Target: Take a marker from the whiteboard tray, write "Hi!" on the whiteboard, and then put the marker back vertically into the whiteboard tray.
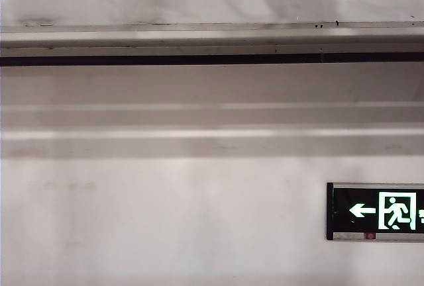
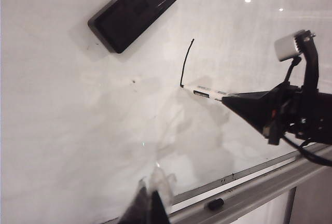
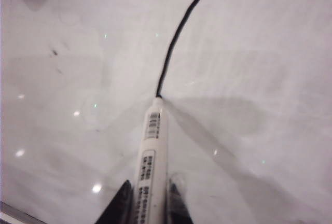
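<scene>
Pinching the one marker [image 3: 153, 151] between its fingers [image 3: 120, 203], the right gripper [image 2: 233, 101] holds its tip against the whiteboard [image 2: 62, 130], at the end of a single black stroke [image 3: 179, 32]. Left gripper [image 2: 150, 203] hangs low near the whiteboard tray [image 2: 259, 187], fingers pressed together. One black eraser [image 2: 135, 10] sits on the whiteboard, one small dark cap [image 2: 216, 203] in the tray.

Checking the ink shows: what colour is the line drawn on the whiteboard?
Black line, clearest in the right wrist view.
</scene>
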